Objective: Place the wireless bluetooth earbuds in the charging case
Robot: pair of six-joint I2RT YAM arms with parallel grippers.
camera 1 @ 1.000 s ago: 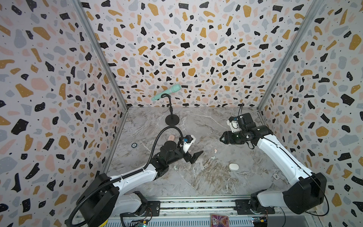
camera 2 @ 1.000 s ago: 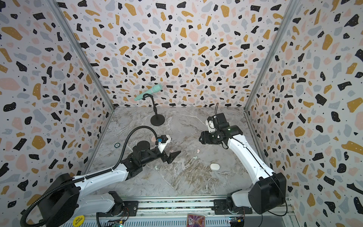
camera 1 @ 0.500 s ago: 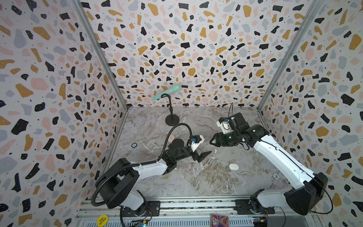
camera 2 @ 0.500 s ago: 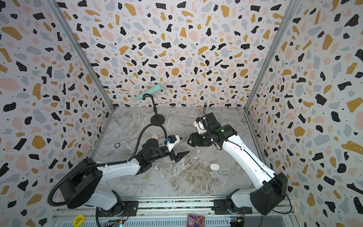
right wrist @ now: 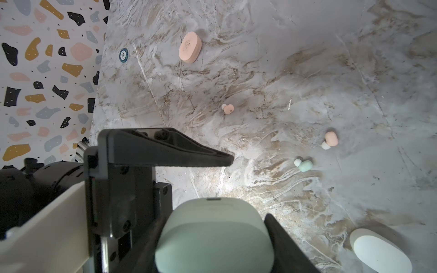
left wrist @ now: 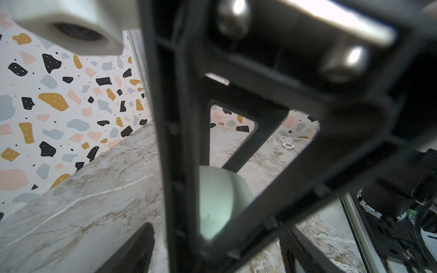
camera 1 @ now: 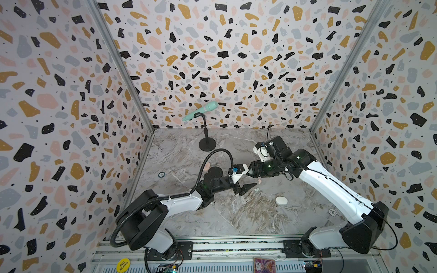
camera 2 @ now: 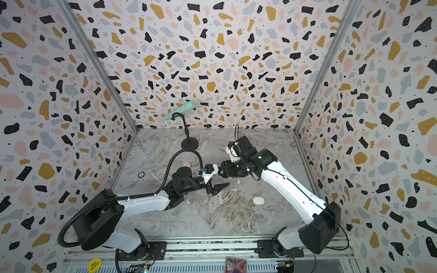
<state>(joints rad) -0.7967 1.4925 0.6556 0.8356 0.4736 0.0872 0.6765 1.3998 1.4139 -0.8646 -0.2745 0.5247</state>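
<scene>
Early days on this one, going by the pictures. No bud sits in a case yet. The right wrist view shows three lying loose on the marble table: a pink earbud off by itself, and a second pink earbud with a mint earbud near it. A top view shows one more pale bud on the table beside the left forearm. Others may be hidden by the arms, can't say.

The right gripper is clamped on the mint case and holds it up off the table in the middle of the workspace. The left gripper is right up against it with its jaws apart. One finger is clearly off the case, and whether the other touches it can't be told. The likely step here is getting the lid open, so all the actual inserting is left to do.

The pink case and white case lie flat on the table well apart, both looking closed.

As for looks, the buds are tiny rounded plastic beans, each with a whitish tip at one end, and far smaller than the cases. The mint case is a smooth matte pebble with a faint seam across it and the lid seemingly shut
</scene>
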